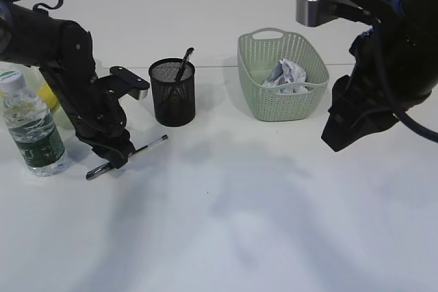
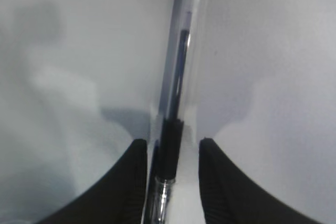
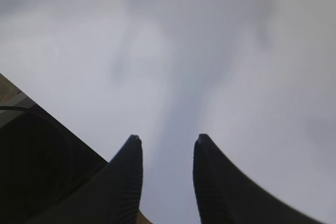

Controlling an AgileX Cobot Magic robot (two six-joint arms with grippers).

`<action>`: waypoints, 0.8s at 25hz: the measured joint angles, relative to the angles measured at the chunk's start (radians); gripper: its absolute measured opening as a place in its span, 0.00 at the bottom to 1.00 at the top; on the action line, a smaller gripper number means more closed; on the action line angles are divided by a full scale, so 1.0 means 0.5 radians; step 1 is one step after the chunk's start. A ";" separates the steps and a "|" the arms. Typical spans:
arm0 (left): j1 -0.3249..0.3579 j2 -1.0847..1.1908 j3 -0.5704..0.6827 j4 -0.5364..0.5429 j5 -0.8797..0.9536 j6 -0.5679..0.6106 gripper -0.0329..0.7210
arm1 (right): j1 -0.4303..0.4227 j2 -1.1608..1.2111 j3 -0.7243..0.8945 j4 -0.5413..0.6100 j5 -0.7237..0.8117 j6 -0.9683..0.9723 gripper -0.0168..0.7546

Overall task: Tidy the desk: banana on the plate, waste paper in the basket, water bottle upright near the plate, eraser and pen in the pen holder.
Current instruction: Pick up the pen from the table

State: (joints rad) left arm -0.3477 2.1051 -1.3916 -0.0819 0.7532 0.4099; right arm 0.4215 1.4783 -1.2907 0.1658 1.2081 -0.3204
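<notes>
A clear pen with a black grip lies on the white table left of centre. My left gripper is down at the table with its open jaws on either side of the pen. In the left wrist view the pen runs between the fingers, close to the left one, with a gap on the right. My right gripper hangs open and empty above the table at the right. A black mesh pen holder holds another pen. A water bottle stands upright at the far left. A bit of yellow banana shows behind my left arm. The eraser is out of view and the plate is partly hidden.
A pale green basket stands at the back right of centre, with crumpled waste paper in it. The right arm's base fills the lower left of the right wrist view.
</notes>
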 joint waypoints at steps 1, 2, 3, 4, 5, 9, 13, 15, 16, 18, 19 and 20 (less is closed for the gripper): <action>0.000 0.009 0.000 0.000 0.000 0.001 0.36 | 0.000 0.000 0.000 0.000 0.001 0.000 0.35; 0.000 0.019 0.000 0.000 0.000 0.004 0.36 | 0.000 0.000 0.000 0.000 0.005 0.000 0.35; 0.000 0.029 0.000 0.000 0.000 0.004 0.36 | 0.000 0.000 0.000 0.000 0.005 0.000 0.35; 0.000 0.044 0.000 -0.004 0.000 0.004 0.36 | 0.000 0.000 0.000 0.000 0.005 0.000 0.35; 0.000 0.052 0.000 -0.008 0.004 0.004 0.36 | 0.000 0.000 0.000 0.000 0.005 0.000 0.35; 0.000 0.062 -0.013 -0.012 0.004 0.004 0.36 | 0.000 0.000 0.000 0.000 0.005 0.000 0.35; 0.000 0.062 -0.013 -0.016 0.004 0.004 0.35 | 0.000 0.000 0.000 0.000 0.005 0.000 0.35; 0.000 0.062 -0.013 -0.019 0.014 0.004 0.32 | 0.000 0.000 0.000 0.000 0.005 0.000 0.35; 0.000 0.062 -0.013 -0.019 0.022 0.004 0.29 | 0.000 0.000 0.000 0.000 0.005 0.000 0.35; 0.000 0.062 -0.013 -0.021 0.030 0.004 0.23 | 0.000 0.000 0.000 0.000 0.005 0.000 0.35; 0.000 0.062 -0.013 -0.024 0.038 0.004 0.19 | 0.000 0.000 0.000 0.000 0.005 -0.001 0.35; 0.000 0.062 -0.013 -0.030 0.042 0.004 0.16 | 0.000 0.000 0.000 0.000 0.005 -0.001 0.35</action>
State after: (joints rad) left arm -0.3477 2.1360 -1.3980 -0.0967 0.7740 0.4121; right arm 0.4215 1.4783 -1.2907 0.1658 1.2108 -0.3209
